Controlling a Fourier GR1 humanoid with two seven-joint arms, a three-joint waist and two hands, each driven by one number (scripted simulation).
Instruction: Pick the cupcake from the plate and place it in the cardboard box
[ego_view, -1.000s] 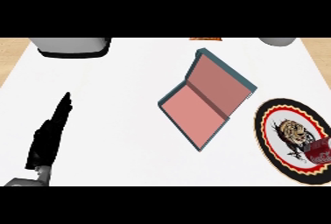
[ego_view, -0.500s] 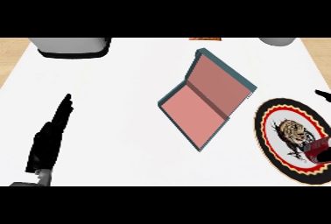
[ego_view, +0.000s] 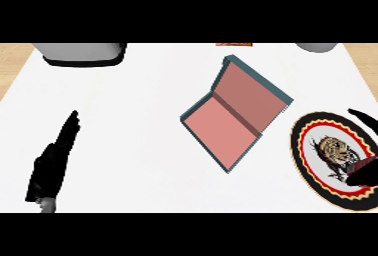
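Plate (ego_view: 314, 150) and right hand (ego_view: 360, 176) — edge-cropped

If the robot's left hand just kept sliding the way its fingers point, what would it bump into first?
Probably the grey object. The left hand points up and slightly right over bare white counter; the grey object at the far edge lies roughly ahead, and its line runs into it.

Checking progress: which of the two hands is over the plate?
The right hand, at the view's right edge, reaches over the plate. The left hand lies on bare counter, far left of the box.
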